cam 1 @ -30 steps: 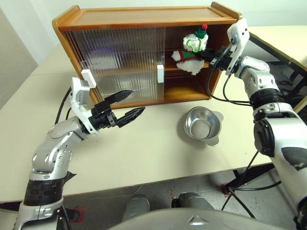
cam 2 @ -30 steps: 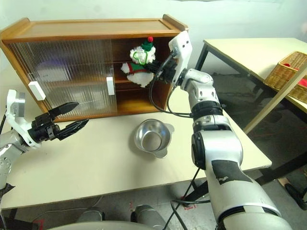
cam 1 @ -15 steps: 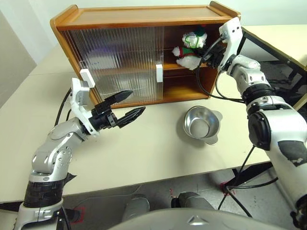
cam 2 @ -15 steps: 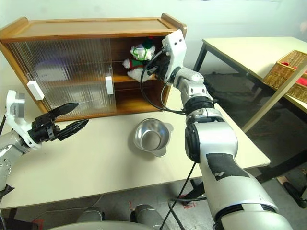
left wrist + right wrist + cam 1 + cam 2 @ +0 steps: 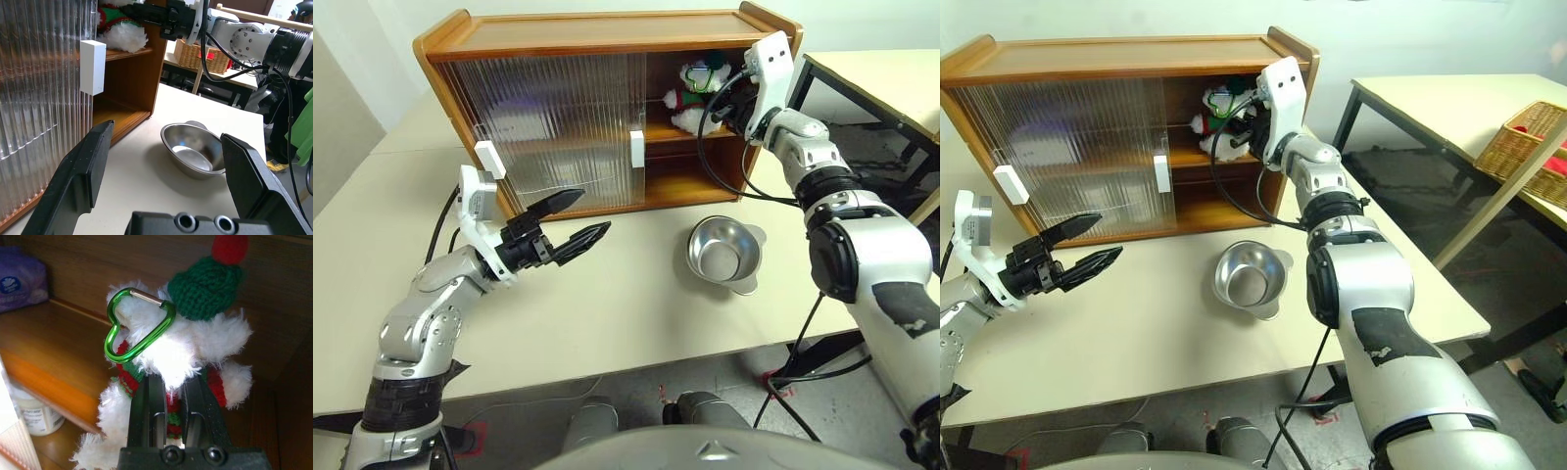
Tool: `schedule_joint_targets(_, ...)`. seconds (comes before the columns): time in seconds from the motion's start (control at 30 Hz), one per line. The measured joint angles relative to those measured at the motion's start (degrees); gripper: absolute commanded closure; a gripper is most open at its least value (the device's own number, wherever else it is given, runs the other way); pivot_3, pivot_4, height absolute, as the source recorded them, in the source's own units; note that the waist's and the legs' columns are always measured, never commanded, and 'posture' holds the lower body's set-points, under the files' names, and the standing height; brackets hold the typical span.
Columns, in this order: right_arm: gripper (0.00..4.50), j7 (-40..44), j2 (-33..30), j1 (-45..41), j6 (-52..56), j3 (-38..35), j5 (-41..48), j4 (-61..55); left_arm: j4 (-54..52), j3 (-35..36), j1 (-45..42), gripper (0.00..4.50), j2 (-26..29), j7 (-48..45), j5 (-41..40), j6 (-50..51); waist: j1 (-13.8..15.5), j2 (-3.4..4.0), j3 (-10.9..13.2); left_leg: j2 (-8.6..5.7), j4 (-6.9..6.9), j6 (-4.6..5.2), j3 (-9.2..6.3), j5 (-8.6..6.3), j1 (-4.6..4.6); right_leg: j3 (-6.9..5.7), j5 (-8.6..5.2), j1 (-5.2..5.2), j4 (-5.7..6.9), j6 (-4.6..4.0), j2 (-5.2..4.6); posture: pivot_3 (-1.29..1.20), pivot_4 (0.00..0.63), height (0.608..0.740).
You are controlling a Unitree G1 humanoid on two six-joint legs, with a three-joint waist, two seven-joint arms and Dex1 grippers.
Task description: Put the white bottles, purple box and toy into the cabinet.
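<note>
We are placing the toy (image 5: 698,93) on the upper shelf inside the open right side of the cabinet (image 5: 558,39). Our right gripper (image 5: 171,396) is nearly shut, pinching the toy's middle. Next we likely need to let go and back out. Our left gripper (image 5: 570,220) hangs wide apart over the table (image 5: 626,313), empty.

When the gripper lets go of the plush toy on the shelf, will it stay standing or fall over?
The toy looks soft and fluffy, pinched in the right gripper, so probably floppy and light. It may slump on the cabinet shelf, but is unlikely to roll.
</note>
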Motion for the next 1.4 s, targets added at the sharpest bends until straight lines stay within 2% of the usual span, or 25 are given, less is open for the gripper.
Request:
schedule_joint_targets(0.4,4.40,-3.66,1.22,-0.50,-0.78,-0.76,-2.82,0.67,-0.63,0.00,0.12,0.00,-0.46,0.45,0.01,0.00,0.10,-0.01,-0.01,0.00,-0.32,0.01,0.10,0.00,0.04,-0.02,0.12,-0.10,0.00,0.30,-0.04,0.06,0.000,0.740)
schedule_joint_targets(0.6,2.41,-5.45,1.27,-0.50,-0.78,-0.68,-4.54,0.71,-0.75,0.00,0.13,0.00,-0.46,0.48,0.00,0.02,0.14,-0.02,-0.01,0.00,-0.32,0.02,0.09,0.01,0.05,-0.02,0.07,-0.09,0.00,0.20,-0.06,0.06,0.000,0.740)
schedule_joint_targets(0.8,0.17,-5.26,1.27,-0.32,-0.58,-0.73,-5.23,1.13,-0.84,0.00,0.12,0.00,-0.46,0.49,-0.03,0.07,0.13,-0.02,-0.01,0.00,-0.34,0.02,0.11,0.01,0.03,-0.02,0.11,-0.14,0.00,0.28,-0.07,0.05,0.000,0.740)
schedule_joint_targets(0.83,0.03,-5.06,1.27,-0.29,-0.56,-0.74,-5.25,1.18,-0.84,0.00,0.12,0.00,-0.46,0.49,-0.03,0.07,0.13,-0.02,-0.01,0.00,-0.36,0.02,0.12,0.01,0.02,-0.02,0.14,-0.16,0.00,0.33,-0.07,0.05,0.000,0.740)
schedule_joint_targets(1.4,0.03,-2.57,0.70,-0.27,-1.26,-2.46,-4.47,0.96,-0.77,-0.94,0.22,0.00,-1.10,-0.49,0.08,-0.15,0.11,-0.02,-0.01,0.03,-0.62,0.03,0.34,0.02,0.03,-0.04,0.17,-0.28,0.00,0.34,-0.07,0.03,0.000,0.740)
